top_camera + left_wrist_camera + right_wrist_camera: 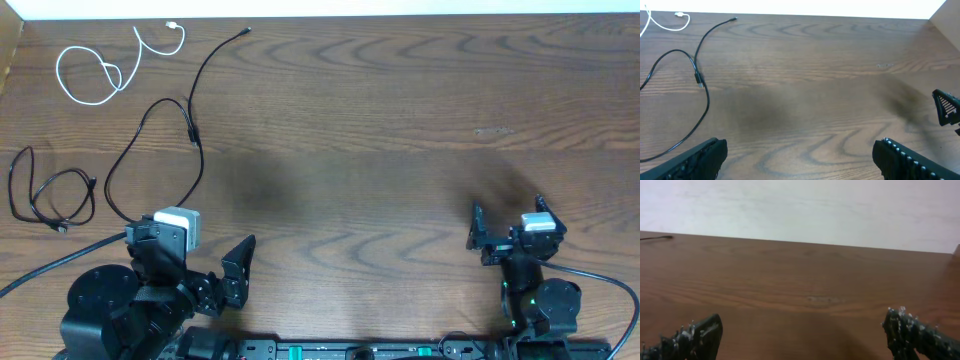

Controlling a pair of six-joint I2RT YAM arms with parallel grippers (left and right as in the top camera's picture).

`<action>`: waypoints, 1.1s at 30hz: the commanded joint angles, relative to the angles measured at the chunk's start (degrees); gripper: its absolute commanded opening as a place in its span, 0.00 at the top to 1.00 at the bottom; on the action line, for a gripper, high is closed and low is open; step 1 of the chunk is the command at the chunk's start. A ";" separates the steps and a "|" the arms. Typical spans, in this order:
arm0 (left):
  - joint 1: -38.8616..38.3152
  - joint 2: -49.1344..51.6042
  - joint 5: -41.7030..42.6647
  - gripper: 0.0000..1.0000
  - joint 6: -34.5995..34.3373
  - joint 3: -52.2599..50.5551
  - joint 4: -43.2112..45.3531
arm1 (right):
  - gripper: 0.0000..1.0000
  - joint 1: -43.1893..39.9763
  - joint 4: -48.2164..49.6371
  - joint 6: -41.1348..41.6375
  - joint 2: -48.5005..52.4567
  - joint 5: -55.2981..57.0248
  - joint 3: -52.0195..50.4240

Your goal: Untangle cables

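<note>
Left gripper [195,262]: jaws spread wide, front-left corner | right gripper [512,235]: jaws spread, front edge, right side

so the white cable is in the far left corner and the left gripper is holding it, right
No. The white cable does lie in the far left corner, but the left gripper is open and holds nothing: the left wrist view shows only bare table between its fingers.

Left wrist view: the white cable [679,14] is cropped by the upper left corner, and the black cable [698,79] runs out at the left edge. Right wrist view: only a blurred cable tip [657,238] shows at far left. Overhead, the black cable's plug [247,31] at upper left is too small to identify.
</note>
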 commanded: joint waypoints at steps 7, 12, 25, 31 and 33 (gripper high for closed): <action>-0.13 -0.04 -0.37 0.02 -0.33 0.44 0.11 | 0.01 -0.76 -0.52 -0.31 1.07 0.24 -0.09; -0.13 -0.04 -0.37 0.02 -0.33 0.44 0.13 | 0.01 -0.74 -0.48 -0.31 0.37 0.24 -0.09; -0.13 -0.04 -0.37 0.02 -0.33 0.44 0.13 | 0.01 0.74 -0.44 1.68 -0.42 1.75 -0.09; -0.13 -0.04 -0.39 0.02 -0.33 0.44 0.13 | 0.01 0.74 -0.44 1.64 -0.42 1.84 -0.09; -0.13 -0.04 -0.37 0.02 -0.33 0.44 0.11 | 0.01 0.74 -0.42 1.64 -0.42 1.66 -0.09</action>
